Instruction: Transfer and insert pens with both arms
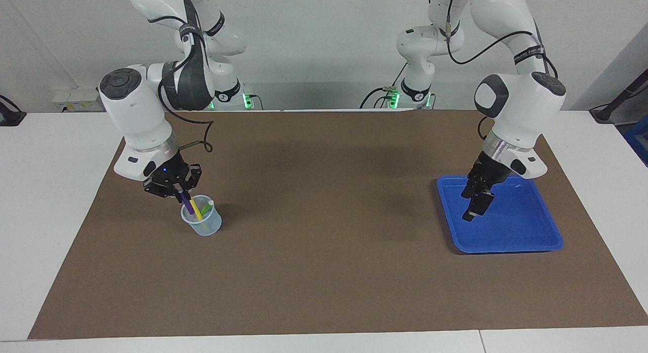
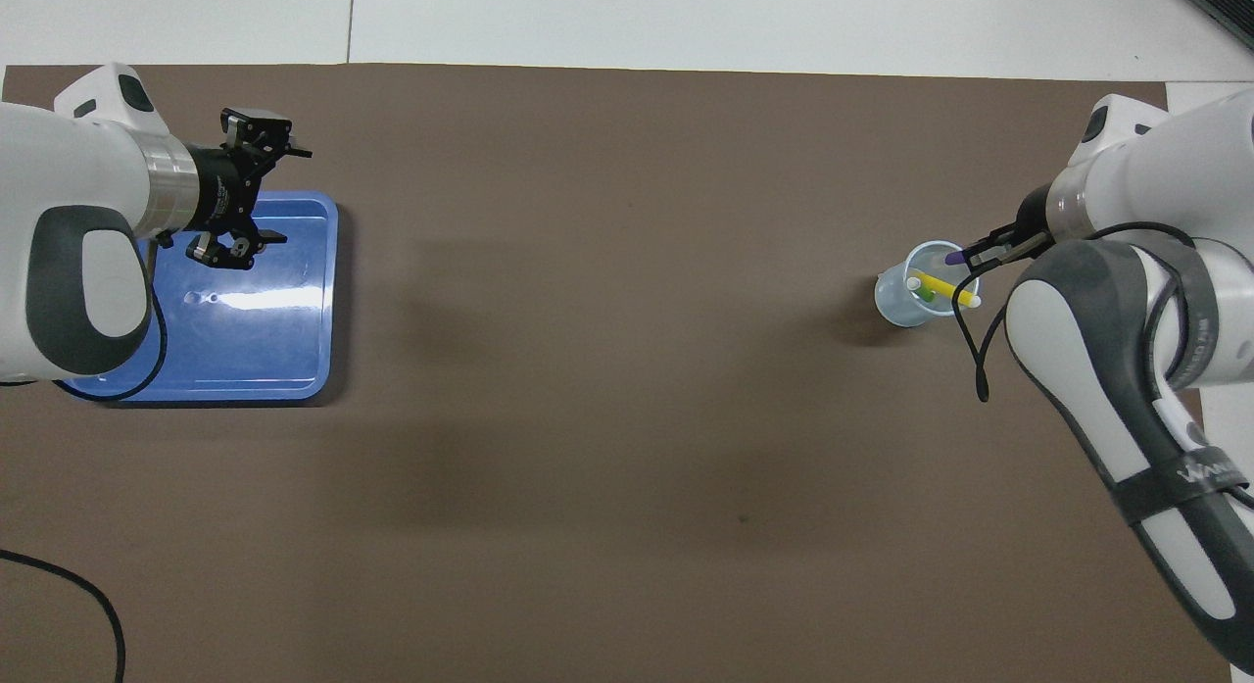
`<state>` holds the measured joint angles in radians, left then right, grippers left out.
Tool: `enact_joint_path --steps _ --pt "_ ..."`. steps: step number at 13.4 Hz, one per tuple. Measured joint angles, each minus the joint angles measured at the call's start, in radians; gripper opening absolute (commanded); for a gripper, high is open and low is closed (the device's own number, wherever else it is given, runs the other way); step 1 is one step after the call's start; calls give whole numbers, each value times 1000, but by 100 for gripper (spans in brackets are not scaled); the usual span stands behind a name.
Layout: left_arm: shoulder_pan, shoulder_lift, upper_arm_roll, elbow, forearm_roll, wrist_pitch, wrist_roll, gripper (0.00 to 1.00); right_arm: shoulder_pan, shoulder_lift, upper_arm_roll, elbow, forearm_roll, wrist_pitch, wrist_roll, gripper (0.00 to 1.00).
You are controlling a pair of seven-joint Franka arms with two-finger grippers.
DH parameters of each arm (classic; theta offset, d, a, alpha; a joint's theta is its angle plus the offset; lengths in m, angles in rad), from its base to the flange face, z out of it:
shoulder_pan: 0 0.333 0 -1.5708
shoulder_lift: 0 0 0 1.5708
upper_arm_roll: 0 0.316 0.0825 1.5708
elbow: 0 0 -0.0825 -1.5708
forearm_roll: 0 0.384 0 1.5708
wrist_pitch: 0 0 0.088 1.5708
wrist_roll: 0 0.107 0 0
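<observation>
On the brown mat, right jaws pinch the purple pen; left jaws gape empty.

Loads of open brown mat between the clear cup and the blue tray, nothing lying on that stretch. Cup mouth pretty crowded: yellow pen and green pen leaning inside, purple pen slanting in too, with the right gripper clamped on its top right above the rim. Tray floor bare, but the left gripper hanging over it with jaws spread wide.
</observation>
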<state>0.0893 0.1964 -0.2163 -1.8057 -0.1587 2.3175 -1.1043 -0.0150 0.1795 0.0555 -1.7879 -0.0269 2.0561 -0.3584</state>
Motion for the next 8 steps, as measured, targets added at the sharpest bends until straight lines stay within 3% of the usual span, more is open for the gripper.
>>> enact_joint_path --steps 4,5,6,7,8 --pt "6 -6 -2 46 124 -116 111 100 1 4 1 -40 0 43 0 0" --pt "7 -10 -1 71 134 -182 190 100 1 6 1 -51 0 53 0 16" --pt "8 -14 3 98 141 -258 274 100 1 7 1 -57 0 57 0 54" --pt "8 -20 16 120 149 -331 364 100 1 8 1 -61 0 57 1 59" --pt "9 -26 33 132 152 -380 441 100 0 8 0 -63 0 57 1 78"
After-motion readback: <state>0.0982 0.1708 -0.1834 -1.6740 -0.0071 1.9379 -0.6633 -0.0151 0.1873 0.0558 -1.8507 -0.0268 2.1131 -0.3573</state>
